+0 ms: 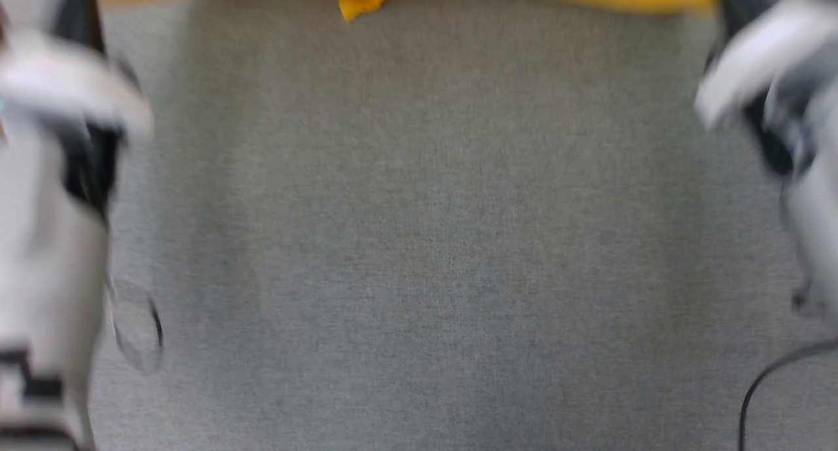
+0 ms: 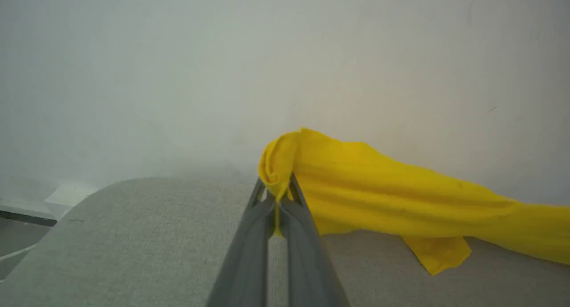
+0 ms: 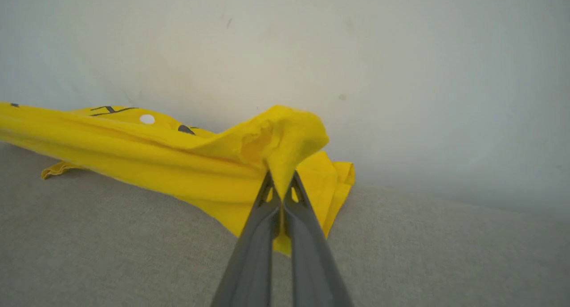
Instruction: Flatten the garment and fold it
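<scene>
On the left, the left gripper [image 2: 277,185] is clamped tight on a bunched corner of the shirt [image 2: 401,195], with yellow cloth curling over its tips. From there the shirt runs toward the right as a fairly taut band. It looks mostly lifted off the grey table [image 2: 133,235], and one small flap [image 2: 438,253] hangs down and seems to touch it. Seen from the head, the band lies along the far edge of the table and the arms at either side are a blur. On the right, the right gripper [image 3: 281,178] is pinched shut on the other bunched corner. Black marks and a white dot of the print show on the upper face further along. I'd say the step in hand is spreading the shirt flat. To do it well, both grips should hold firm while the arms draw apart, level with each other, until the band opens with no sag. Then lower it so the hanging hem lands first and the rest lays down smooth. The loose flap could fold under, and a gentle drag along the table should pull it out.
</scene>
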